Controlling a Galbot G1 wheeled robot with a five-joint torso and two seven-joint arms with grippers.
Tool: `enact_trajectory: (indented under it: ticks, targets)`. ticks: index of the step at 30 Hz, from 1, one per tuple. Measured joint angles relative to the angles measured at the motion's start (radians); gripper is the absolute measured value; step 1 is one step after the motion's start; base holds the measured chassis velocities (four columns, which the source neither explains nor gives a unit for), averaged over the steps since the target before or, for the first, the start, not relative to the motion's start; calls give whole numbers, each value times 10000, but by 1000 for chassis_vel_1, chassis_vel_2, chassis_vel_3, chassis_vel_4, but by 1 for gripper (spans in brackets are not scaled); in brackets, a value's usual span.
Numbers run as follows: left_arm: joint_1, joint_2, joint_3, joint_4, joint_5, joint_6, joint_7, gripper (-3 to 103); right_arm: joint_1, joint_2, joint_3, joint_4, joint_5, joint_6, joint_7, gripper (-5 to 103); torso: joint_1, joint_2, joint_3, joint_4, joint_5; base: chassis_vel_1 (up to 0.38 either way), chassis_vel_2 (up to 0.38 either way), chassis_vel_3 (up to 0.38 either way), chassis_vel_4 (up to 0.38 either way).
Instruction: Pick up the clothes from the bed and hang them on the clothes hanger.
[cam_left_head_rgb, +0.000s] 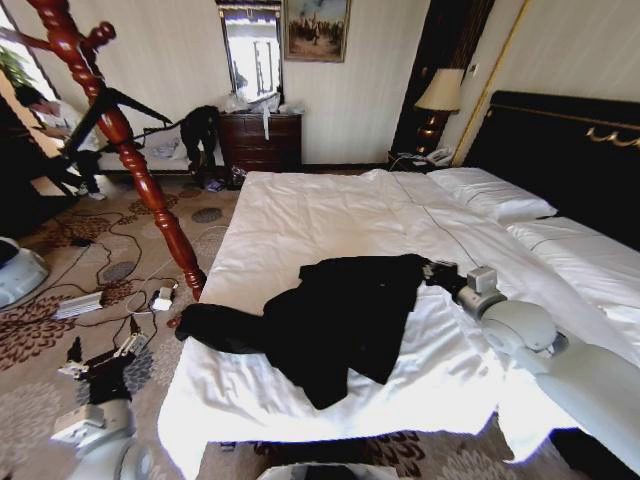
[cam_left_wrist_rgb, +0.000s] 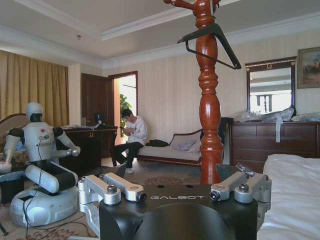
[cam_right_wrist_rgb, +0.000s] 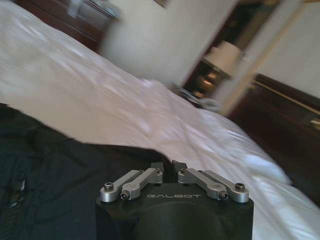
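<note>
Black clothes (cam_left_head_rgb: 335, 315) lie on the bed (cam_left_head_rgb: 300, 215); right gripper (cam_right_wrist_rgb: 167, 165) fingers pinched together at their edge, left gripper (cam_left_wrist_rgb: 172, 182) spread wide.

- Daylight is admitted through a bright doorway (cam_left_wrist_rgb: 128, 95) in the left wrist view.
- The white duvet (cam_left_head_rgb: 300, 225) is bright, but its folds still show.
- The right wrist view is blurred (background especially); head-view edges are bent.
</note>
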Motion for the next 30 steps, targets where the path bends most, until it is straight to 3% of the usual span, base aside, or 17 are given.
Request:
enact_trajectory:
  ticks: [4, 6, 7, 8, 10, 11, 13, 14, 15, 16, 18, 19, 20, 22, 26, 30]
  targets:
    - [36, 80, -47, 28, -24, -3, -44, 100, -234, 262, -28, -42, -188, -334, 1028, 21, 0, 0, 0, 0, -2, 0, 0, 0, 0]
    - [32, 115, -60, 64, -31, -4, -69, 100, -378, 296, 14, 23, 107, -405, 1364, 21, 0, 0, 0, -1, -3, 0, 0, 0, 0]
    - [15, 132, -60, 96, -32, 0, -83, 100, -493, 312, 35, 227, 837, -623, 1808, 32, 0, 0, 0, -2, -4, 0, 0, 0, 0]
    - [6, 137, -54, 109, -33, 5, -88, 100, -529, 328, 38, 353, 1270, -761, 2035, 32, 0, 0, 0, -1, -4, 0, 0, 0, 0]
    - [-29, 148, 19, 164, -20, 22, -97, 100, -589, 510, 37, 986, 2767, -945, 2572, 43, 0, 0, -1, 0, -5, 0, 0, 0, 0]
    - [-29, 148, 19, 164, -20, 22, -97, 100, -589, 510, 37, 986, 2767, -945, 2572, 43, 0, 0, -1, 0, -5, 0, 0, 0, 0]
    - [-45, 161, 38, 185, -14, 28, -97, 100, -646, 595, -15, 1322, 2816, -497, 2123, 48, 0, 1, 0, 1, -5, 0, 0, 0, 0]
    - [-76, 187, 43, 224, -13, 35, -100, 100, -717, 625, -173, 1650, 2399, 201, 1250, 59, -1, 1, 0, 2, -5, 0, 0, 0, 0]
    - [-88, 201, 39, 246, -15, 37, -103, 100, -732, 621, -273, 1757, 2168, 458, 884, 59, 0, 1, 0, 2, -6, 0, 0, 0, 0]
    - [-105, 226, 18, 281, -23, 39, -114, 100, -713, 593, -514, 1942, 1882, 684, 331, 65, 0, 0, 0, 0, -6, 0, 0, 0, 0]
    - [-110, 237, 1, 298, -31, 39, -122, 100, -651, 565, -703, 2037, 1815, 687, 121, 70, -1, 0, 0, 0, -6, 0, 0, 0, 0]
    - [-110, 241, -12, 308, -44, 40, -125, 100, -553, 540, -922, 2116, 1795, 575, 5, 70, 0, 1, 0, 1, -6, 0, 0, 0, 0]
    - [-99, 255, -39, 317, -74, 40, -131, 100, -271, 486, -1425, 2166, 1769, 47, -30, 81, -1, 0, 0, 2, -5, 0, 0, 0, 0]
    - [-96, 263, -53, 320, -89, 40, -136, 100, -123, 454, -1650, 2143, 1755, -270, -32, 81, 0, 1, 0, 2, -5, 0, 0, 0, 0]
    - [-129, 306, -111, 362, -206, 62, -154, 100, 832, 482, -2927, 1439, 1600, -1698, -106, 99, 0, 1, 0, 0, -5, 0, 0, 0, 0]
    - [-201, 358, -146, 469, -292, 92, -163, 100, 1469, 819, -3578, 759, 1508, -1766, -109, 100, 0, 0, 0, 2, -3, 0, 0, 0, 0]
